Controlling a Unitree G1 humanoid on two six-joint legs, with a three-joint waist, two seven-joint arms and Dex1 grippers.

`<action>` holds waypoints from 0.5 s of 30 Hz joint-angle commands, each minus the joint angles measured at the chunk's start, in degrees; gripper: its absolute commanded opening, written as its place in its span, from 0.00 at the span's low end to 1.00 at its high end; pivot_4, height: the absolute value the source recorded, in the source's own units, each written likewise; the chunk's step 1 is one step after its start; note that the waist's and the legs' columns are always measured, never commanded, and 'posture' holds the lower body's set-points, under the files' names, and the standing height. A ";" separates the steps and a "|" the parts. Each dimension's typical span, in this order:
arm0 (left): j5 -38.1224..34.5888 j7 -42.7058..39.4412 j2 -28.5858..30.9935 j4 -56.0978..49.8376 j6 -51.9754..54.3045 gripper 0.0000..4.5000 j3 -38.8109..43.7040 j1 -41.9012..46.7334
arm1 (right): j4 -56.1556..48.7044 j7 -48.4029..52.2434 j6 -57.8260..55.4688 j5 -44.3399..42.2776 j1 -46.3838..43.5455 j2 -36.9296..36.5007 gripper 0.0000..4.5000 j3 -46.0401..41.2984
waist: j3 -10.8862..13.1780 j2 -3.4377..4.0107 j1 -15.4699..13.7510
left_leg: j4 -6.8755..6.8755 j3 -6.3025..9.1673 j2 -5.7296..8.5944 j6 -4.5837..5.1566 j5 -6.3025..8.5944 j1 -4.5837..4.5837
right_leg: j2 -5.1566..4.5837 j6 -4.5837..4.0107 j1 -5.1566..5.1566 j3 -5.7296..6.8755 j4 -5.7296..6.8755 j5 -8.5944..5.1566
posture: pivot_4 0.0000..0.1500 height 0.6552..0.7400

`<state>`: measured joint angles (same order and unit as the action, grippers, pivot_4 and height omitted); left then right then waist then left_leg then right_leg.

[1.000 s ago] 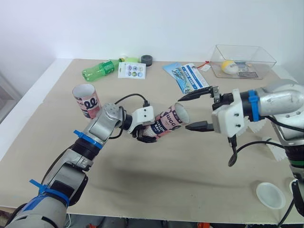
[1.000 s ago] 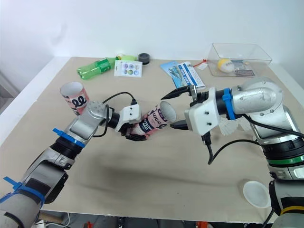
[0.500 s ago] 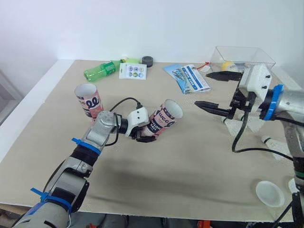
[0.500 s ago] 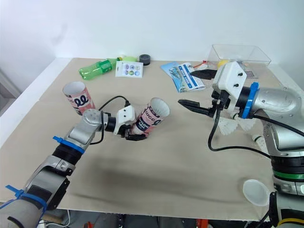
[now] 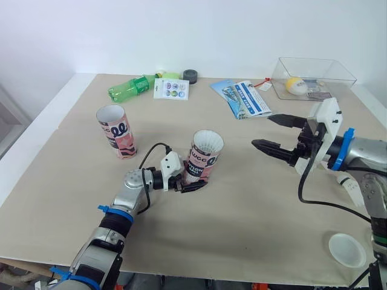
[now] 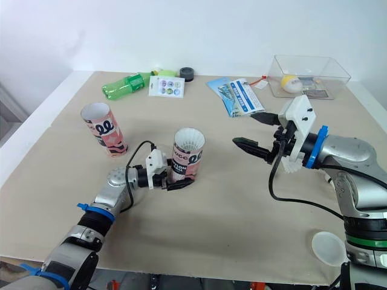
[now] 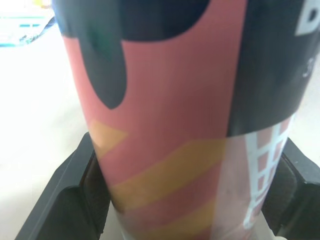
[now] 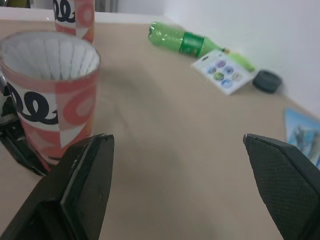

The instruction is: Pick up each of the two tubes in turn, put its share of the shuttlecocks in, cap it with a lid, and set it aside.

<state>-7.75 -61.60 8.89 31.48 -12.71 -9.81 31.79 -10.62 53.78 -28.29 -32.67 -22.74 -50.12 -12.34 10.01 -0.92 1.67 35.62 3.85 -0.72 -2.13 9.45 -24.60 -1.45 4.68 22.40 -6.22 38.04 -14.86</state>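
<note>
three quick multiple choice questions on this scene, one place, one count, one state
1. Where is the white lid?
A on a tube
B in the box
C on the table near its front right corner

2. How many tubes stand upright?
A one
B two
C three

3. The right gripper is
A open and empty
B shut on a lid
C shut on a shuttlecock

Answers: 1 C, it lies flat on the bare table; 2 B, both pink tubes are upright; 3 A, spread wide with nothing between.
</note>
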 commanded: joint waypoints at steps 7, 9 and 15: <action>0.79 -1.75 -2.26 -3.18 -4.30 0.78 -5.10 -2.14 | -2.47 8.64 -7.64 -4.98 17.47 -7.51 0.99 -11.39 | 0.00 0.00 -0.22 | 0.01 -0.02 0.00 0.00 0.00 0.01 | 0.01 0.02 -0.01 -0.02 -0.01 -0.02 | 1.00 1.00; 0.81 -1.94 -2.23 -3.85 -3.98 0.78 -5.80 -2.12 | -1.90 11.20 -9.09 -3.90 22.78 -10.71 0.99 -13.99 | -0.01 0.02 -0.45 | 0.00 -0.02 0.02 0.00 0.00 0.00 | 0.00 0.04 -0.01 -0.01 0.00 -0.04 | 1.00 1.00; 0.51 -1.49 -2.25 -4.82 -2.77 0.78 -6.55 -1.94 | 0.08 15.99 -9.60 -0.19 32.26 -16.97 0.99 -18.92 | -0.01 0.02 0.19 | 0.00 -0.16 0.00 -0.02 0.02 0.07 | 0.00 -0.01 0.01 -0.11 -0.01 -0.09 | 1.00 1.00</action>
<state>-7.20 -63.02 6.81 28.45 -15.76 -15.92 29.73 -10.71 68.31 -38.66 -34.55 8.93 -65.16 -28.26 10.00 -0.90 1.86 35.63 3.70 -0.74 -2.15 9.47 -24.51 -1.43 4.53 22.40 -6.32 38.03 -15.02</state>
